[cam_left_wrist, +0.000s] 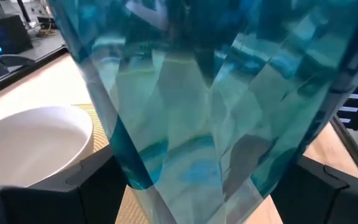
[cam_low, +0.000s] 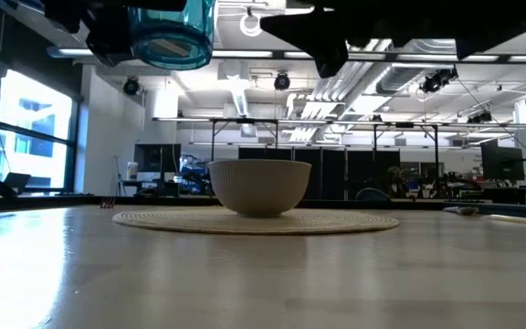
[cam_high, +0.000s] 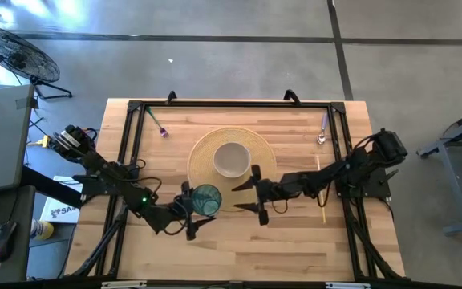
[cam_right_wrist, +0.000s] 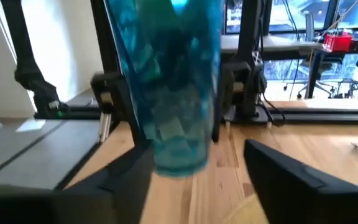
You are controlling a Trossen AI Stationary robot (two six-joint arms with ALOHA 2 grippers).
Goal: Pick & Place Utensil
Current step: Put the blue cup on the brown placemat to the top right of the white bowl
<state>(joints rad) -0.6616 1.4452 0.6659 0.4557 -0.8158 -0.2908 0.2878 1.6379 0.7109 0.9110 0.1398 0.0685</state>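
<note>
Blue cup [cam_left_wrist: 210, 118]: clamped in left gripper [cam_high: 191, 215], held aloft at mat's [cam_high: 263, 154] 7 o'clock edge. Right gripper [cam_high: 253, 195]: spread open, empty, at 4 o'clock. Bowl [cam_high: 232, 158]: mat ctr. Spoon [cam_high: 322, 128]: table 1 o'clock, untouched.

One bowl [cam_high: 232, 159], one mat [cam_high: 203, 146], one cup [cam_high: 207, 198], three utensils [cam_high: 322, 128].

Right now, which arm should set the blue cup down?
Left. Its pincer is shut on the blue cup, holding it above the table beside the placemat and bowl. The right pincer is open and empty.
</note>
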